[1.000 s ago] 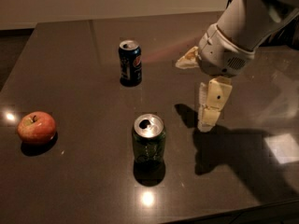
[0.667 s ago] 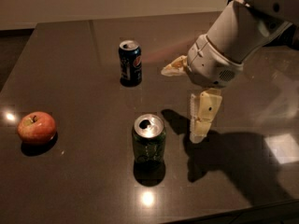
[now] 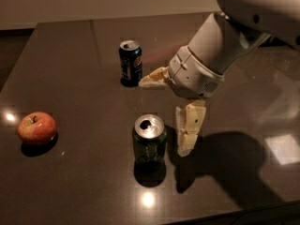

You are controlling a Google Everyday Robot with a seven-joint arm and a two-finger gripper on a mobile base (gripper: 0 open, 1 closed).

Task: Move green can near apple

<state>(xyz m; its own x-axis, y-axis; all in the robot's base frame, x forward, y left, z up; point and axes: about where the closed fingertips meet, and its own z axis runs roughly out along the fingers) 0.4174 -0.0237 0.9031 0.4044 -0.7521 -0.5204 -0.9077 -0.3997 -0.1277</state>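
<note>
The green can point(image 3: 149, 146) stands upright on the dark table point(image 3: 79, 182), near its front middle, with its silver top open. The red-orange apple point(image 3: 36, 127) sits far to the left of it, well apart. My gripper point(image 3: 162, 118) is open, with its fingers spread wide. One pale finger point(image 3: 188, 130) hangs down just right of the can, close beside it. The other finger point(image 3: 152, 78) points left, above and behind the can. The gripper holds nothing.
A dark blue can point(image 3: 130, 63) stands upright behind the green can, close to the upper finger. My arm point(image 3: 225, 46) reaches in from the upper right. The table's front edge runs along the bottom right.
My gripper has moved left and forward, from right of the green can to close beside and over it. The cans and the apple have not moved.
</note>
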